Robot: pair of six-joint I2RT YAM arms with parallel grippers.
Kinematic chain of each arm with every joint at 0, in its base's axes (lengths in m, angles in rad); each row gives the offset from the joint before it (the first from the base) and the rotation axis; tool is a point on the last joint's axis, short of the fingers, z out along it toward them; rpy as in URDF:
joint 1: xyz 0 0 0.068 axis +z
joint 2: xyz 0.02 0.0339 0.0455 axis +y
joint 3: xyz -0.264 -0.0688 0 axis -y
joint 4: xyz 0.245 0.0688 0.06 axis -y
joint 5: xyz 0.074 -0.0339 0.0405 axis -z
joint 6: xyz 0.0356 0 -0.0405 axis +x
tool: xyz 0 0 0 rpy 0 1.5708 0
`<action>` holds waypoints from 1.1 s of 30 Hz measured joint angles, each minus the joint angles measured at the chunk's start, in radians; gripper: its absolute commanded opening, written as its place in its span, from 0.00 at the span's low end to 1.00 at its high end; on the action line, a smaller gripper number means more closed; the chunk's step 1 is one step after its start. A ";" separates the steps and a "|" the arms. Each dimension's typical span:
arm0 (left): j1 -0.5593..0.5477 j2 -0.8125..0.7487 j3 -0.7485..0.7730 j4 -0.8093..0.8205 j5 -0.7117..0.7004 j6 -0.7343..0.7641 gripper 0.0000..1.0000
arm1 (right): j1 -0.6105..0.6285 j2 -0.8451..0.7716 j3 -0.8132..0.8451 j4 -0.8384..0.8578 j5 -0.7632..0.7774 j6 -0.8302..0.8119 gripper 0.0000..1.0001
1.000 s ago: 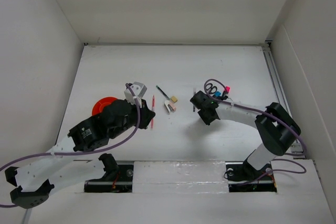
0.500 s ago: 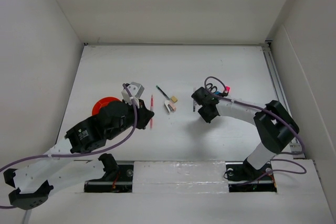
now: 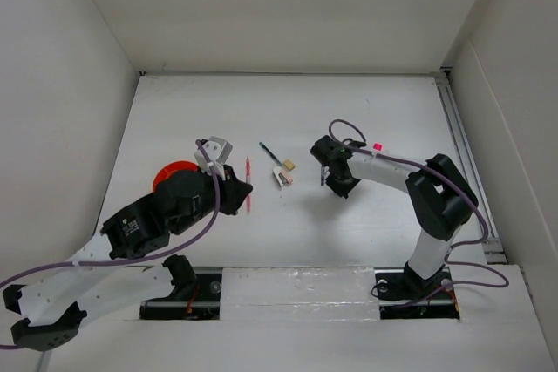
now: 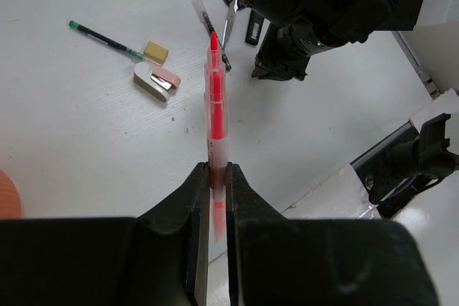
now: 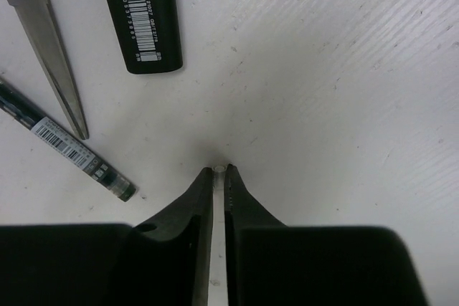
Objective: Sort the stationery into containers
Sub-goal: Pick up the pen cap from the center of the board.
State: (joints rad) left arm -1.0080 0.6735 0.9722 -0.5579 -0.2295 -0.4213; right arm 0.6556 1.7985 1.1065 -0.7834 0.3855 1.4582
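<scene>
**At the left pincer [image 4: 217, 170]: red pen [image 4: 215, 105] held, almost still**

Between that pincer's tips I have the pen clamped around its middle. Over the last second it has barely moved, with the cup [image 3: 168, 172] just to the pincer's left. My right pincer [image 5: 219, 170] has narrowed to a slit down at the bench [image 5: 323, 69]. Scissors [image 5: 43, 41], a highlighter [image 5: 140, 12] and a dark pen [image 5: 64, 145] lie ahead-left of it. I cannot tell whether it grips anything.
</scene>
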 measured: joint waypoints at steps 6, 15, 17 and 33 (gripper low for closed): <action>0.000 -0.001 0.000 0.000 -0.010 -0.003 0.00 | 0.000 0.000 -0.001 -0.001 0.000 -0.003 0.00; 0.000 -0.004 0.000 0.000 -0.013 -0.006 0.00 | 0.000 -0.069 -0.053 0.068 0.001 -0.059 0.00; 0.000 -0.003 0.000 0.001 0.004 -0.002 0.00 | 0.005 -0.107 -0.085 0.094 0.009 -0.101 0.00; 0.031 0.212 -0.019 0.158 0.484 0.078 0.00 | -0.016 -0.737 -0.089 0.601 -0.147 -0.912 0.00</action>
State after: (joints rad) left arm -0.9771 0.8852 0.9535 -0.4000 0.2543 -0.3431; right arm 0.6392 1.0615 1.0172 -0.1825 0.2386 0.5461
